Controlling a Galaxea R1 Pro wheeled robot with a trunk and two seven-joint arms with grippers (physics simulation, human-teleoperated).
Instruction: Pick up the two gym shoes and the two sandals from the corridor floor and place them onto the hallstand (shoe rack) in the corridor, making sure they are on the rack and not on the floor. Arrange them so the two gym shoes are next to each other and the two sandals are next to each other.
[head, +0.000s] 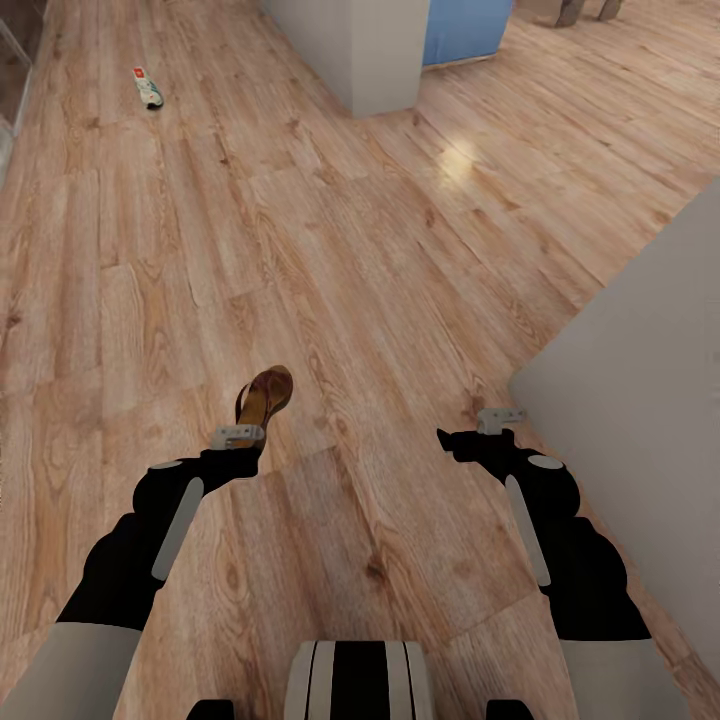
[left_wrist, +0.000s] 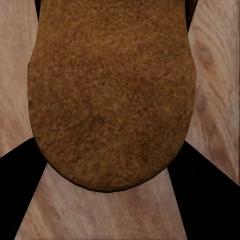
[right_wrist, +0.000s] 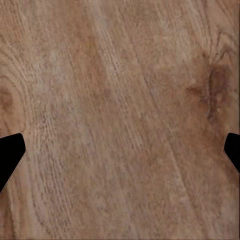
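Observation:
A dark brown sandal (head: 266, 396) with a tan footbed sits in my left gripper (head: 243, 447), which is shut on its near end, above the corridor floor (head: 400, 300). In the left wrist view the sandal (left_wrist: 110, 95) spans the space between the two black fingers (left_wrist: 20, 185). One white gym shoe (head: 148, 88) with green and red marks lies far off on the floor at the upper left. My right gripper (head: 468, 441) hangs open over bare planks, its fingertips (right_wrist: 11, 156) wide apart with nothing between them. The hallstand is out of view.
A pale grey wall or unit (head: 640, 400) stands close along my right arm. A white wall corner (head: 372, 55) with a blue panel (head: 465, 28) beside it stands ahead. Open wood floor stretches between me and the far shoe.

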